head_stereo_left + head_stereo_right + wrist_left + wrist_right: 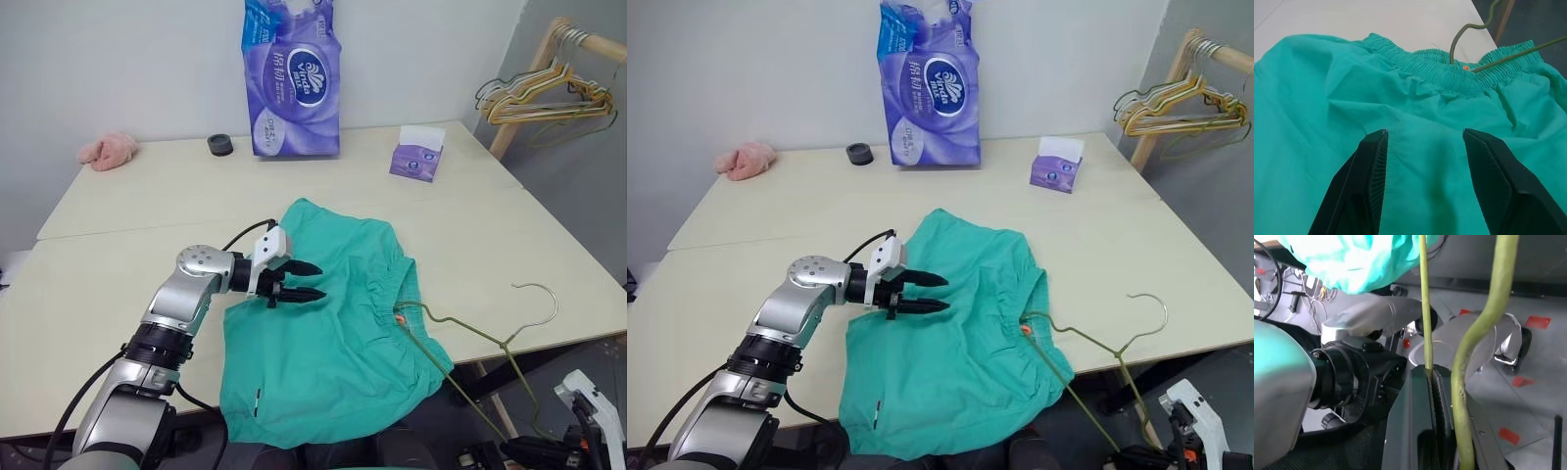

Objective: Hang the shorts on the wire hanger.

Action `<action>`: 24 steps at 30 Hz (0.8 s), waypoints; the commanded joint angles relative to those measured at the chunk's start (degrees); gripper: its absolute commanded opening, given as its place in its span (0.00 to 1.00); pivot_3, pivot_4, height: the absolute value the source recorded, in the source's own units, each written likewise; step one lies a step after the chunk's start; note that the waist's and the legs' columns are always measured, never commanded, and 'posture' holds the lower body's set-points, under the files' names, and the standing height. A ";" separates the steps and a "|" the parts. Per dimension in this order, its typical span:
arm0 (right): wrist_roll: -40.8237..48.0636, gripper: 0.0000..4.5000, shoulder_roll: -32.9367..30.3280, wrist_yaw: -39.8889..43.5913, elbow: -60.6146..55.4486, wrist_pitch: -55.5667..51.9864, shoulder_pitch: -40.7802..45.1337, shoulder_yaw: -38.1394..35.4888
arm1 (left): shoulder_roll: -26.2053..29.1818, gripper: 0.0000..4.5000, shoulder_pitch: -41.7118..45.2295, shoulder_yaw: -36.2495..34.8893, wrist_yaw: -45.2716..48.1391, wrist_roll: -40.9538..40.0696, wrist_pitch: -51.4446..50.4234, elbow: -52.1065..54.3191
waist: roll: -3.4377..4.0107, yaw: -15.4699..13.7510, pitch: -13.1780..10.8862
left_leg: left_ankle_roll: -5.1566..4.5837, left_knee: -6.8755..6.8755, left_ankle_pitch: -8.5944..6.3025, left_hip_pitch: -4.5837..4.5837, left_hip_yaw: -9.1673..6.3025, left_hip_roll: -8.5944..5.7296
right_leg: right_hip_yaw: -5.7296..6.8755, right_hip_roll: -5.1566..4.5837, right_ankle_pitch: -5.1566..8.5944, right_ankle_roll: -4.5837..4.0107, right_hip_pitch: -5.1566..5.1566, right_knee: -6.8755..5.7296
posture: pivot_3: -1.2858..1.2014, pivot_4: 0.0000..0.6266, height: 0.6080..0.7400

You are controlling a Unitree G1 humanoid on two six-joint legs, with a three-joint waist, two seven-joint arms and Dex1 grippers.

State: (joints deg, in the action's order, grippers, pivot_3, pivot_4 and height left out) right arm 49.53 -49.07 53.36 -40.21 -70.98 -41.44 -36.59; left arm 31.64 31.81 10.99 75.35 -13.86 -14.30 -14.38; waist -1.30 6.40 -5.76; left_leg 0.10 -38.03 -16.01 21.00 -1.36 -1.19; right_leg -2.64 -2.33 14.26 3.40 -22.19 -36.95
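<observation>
I have the cream counter (118, 284) in front of me, and the teal shorts (323, 343) lie spread across its near edge, one leg hanging over toward me, the gathered waistband turned to my right. They look light, limp and easily bunched, so I judge the elastic waistband the firmest place to take hold; plain fabric would only stretch and slide. The wire hanger (470, 338) slants from below the counter's edge up onto it, one shoulder lying at the waistband beside the orange mark and its hook in the air over the bare top. It is thin and springy, likely to twist if gripped far from the shorts. My left gripper (294, 281) hovers over the middle of the shorts, jaws about half apart and holding nothing. My right gripper (1432, 377) is clamped tight on the hanger's lower wire, below counter level. Behind stand a purple tissue pack (291, 78), a small tissue box (417, 154) and a pink fluffy cloth (108, 150).
</observation>
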 commanded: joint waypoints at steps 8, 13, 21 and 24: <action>2.07 0.00 -0.56 -4.13 9.23 -2.67 10.71 3.03 | -0.44 0.57 1.01 -1.41 -1.69 -0.50 1.86 -0.91 | -0.03 0.03 0.03 | 0.00 -0.01 0.00 -0.01 0.01 0.00 | -0.02 0.00 0.00 0.00 0.00 -0.01 | 0.43 0.11 1.00; 2.53 0.00 -0.64 -6.51 13.65 -5.55 18.51 7.35 | -1.58 0.57 3.34 -2.57 -3.11 -1.20 1.88 -2.73 | -0.03 0.01 0.04 | 0.00 0.00 0.00 0.02 -0.02 0.00 | 0.00 0.01 -0.01 0.00 -0.01 -0.01 | 0.43 0.10 1.00; 3.09 0.00 0.22 -8.71 19.71 -7.20 27.43 7.83 | -2.57 0.57 4.85 -4.36 -5.51 -1.75 1.22 -4.01 | 0.00 -0.01 0.06 | -0.01 -0.01 0.00 0.02 -0.03 -0.01 | 0.00 0.01 -0.01 0.01 -0.01 -0.03 | 0.43 0.10 1.00; 4.32 0.00 1.06 -8.33 19.65 -8.29 29.68 10.11 | -2.88 0.57 5.12 -4.69 -6.34 -1.67 1.45 -4.43 | 0.00 0.00 0.06 | -0.01 -0.01 0.00 0.02 -0.03 -0.01 | -0.01 0.00 -0.02 0.01 -0.01 -0.04 | 0.43 0.11 1.00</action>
State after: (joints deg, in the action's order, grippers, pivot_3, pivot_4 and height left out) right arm 51.65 -48.40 44.67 -19.75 -78.76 -12.75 -27.30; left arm 29.02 35.31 7.93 69.67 -14.91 -13.32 -18.99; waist -1.30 6.40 -5.70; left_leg 0.09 -38.04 -16.01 21.02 -1.39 -1.20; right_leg -2.64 -2.32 14.24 3.41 -22.19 -36.99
